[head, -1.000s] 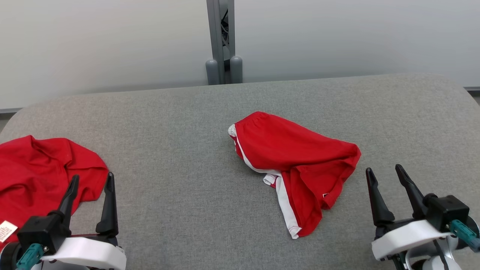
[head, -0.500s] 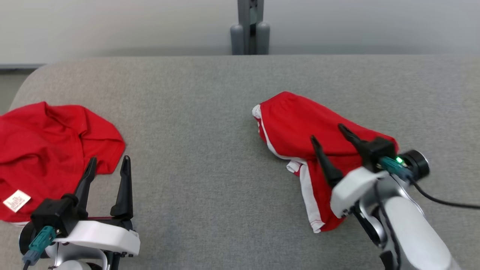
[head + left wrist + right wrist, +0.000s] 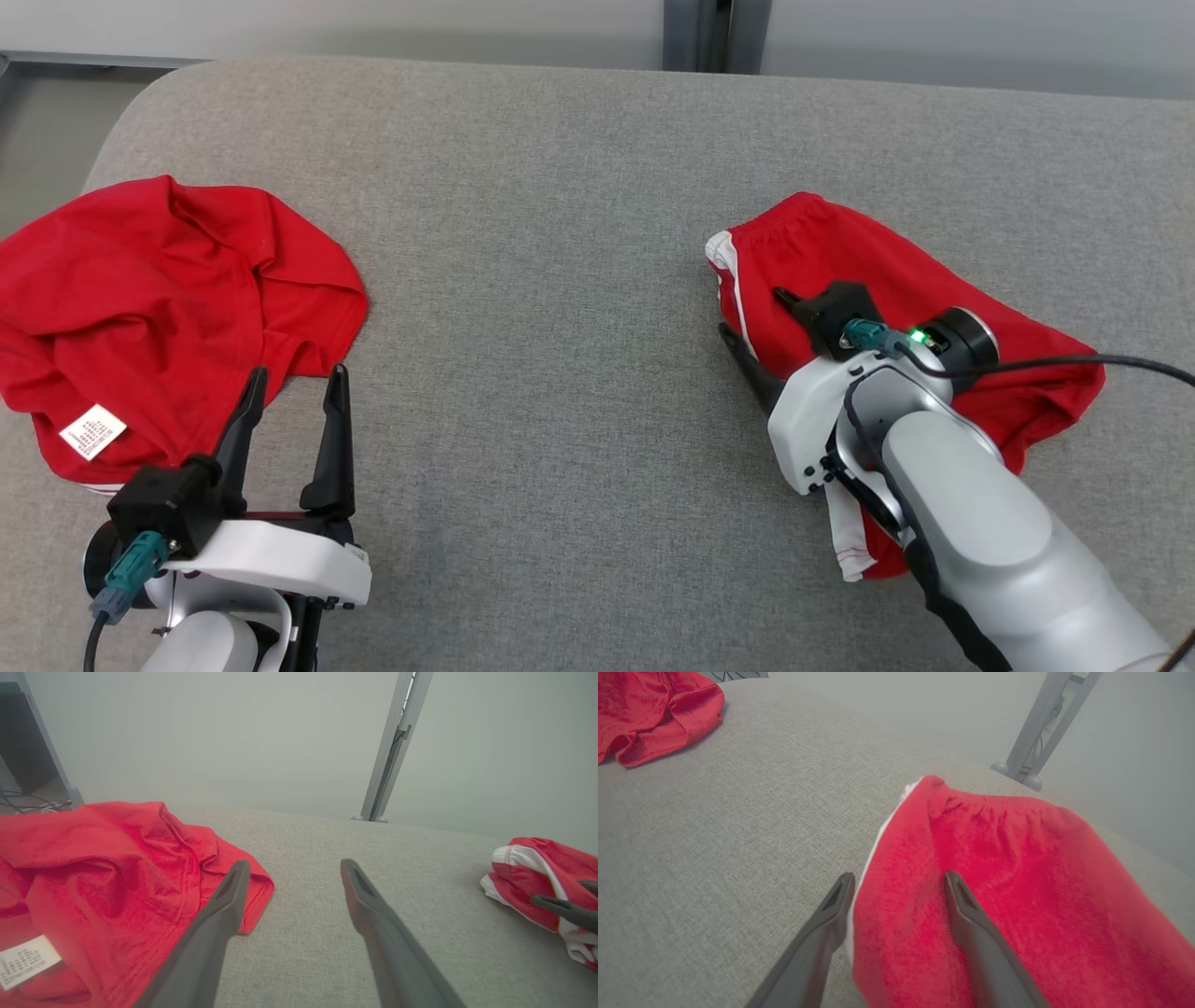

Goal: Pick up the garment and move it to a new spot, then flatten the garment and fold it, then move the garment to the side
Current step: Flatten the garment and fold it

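Note:
The garment (image 3: 840,243) is a pair of red shorts with white side stripes, crumpled on the right of the grey table (image 3: 541,280). My right gripper (image 3: 752,313) is down on the shorts' left end, open. In the right wrist view one finger stands on the table beside the white stripe and the other on the red cloth (image 3: 1017,868), so the right gripper (image 3: 899,877) straddles that edge. My left gripper (image 3: 297,371) hangs open at the lower left with nothing between its fingers. The left wrist view shows the left gripper (image 3: 294,863) over bare table and the shorts (image 3: 523,877) far right.
A second red garment (image 3: 168,299) with a white label (image 3: 91,431) lies crumpled at the table's left end, just beyond my left fingertips. It appears too in the left wrist view (image 3: 93,868). A grey post (image 3: 714,33) stands behind the table's far edge.
The head camera has tipped down and turned. My right arm has reached forward and left, coming down over the shorts' left end. The left arm has come down a little.

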{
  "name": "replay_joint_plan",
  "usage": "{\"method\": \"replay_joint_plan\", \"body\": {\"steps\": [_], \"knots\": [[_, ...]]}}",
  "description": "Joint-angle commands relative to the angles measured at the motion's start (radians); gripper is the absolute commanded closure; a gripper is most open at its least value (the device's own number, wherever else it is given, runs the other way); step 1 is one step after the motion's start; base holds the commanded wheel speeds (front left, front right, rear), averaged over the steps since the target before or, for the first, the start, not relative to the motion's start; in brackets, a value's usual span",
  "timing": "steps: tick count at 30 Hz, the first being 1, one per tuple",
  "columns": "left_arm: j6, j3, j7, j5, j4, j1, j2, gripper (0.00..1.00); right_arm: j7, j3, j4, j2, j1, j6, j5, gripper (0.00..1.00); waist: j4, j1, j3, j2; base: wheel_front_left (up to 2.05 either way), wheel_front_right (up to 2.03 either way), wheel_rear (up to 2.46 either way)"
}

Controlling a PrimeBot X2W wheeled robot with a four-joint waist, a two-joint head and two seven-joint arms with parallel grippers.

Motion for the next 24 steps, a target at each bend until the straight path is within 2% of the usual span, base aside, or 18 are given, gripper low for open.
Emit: {"method": "replay_joint_plan", "body": {"steps": [1,2,7,15,24], "knots": [[-0.007,0.002,-0.007,0.006,0.005,-0.019,0.001,0.0,0.011,-0.002,0.02,-0.006,-0.021,0.0,-0.006,0.7,-0.004,0.0,-0.001,0.0,0.0,0.0,0.0],[-0.011,0.002,-0.009,0.006,0.011,-0.022,0.0,0.0,0.008,-0.003,0.034,-0.005,-0.027,0.0,-0.004,1.0,-0.007,0.0,-0.001,0.0,0.0,0.0,0.0],[-0.02,0.004,-0.016,0.005,0.024,-0.027,-0.002,0.0,-0.055,-0.069,0.061,-0.005,-0.04,0.0,0.029,1.0,-0.034,0.0,-0.012,0.0,0.0,0.0,0.0],[-0.025,-0.005,-0.011,0.007,0.027,-0.021,0.008,0.0,-0.176,-0.343,0.047,-0.012,0.06,0.0,0.152,1.0,-0.093,0.0,-0.023,0.0,0.0,0.0,0.0],[-0.029,-0.017,0.008,0.016,0.019,-0.041,0.023,0.0,-0.216,-0.516,0.038,-0.006,0.144,0.0,0.232,1.0,-0.142,0.0,-0.005,0.0,0.0,0.0,0.0]]}}
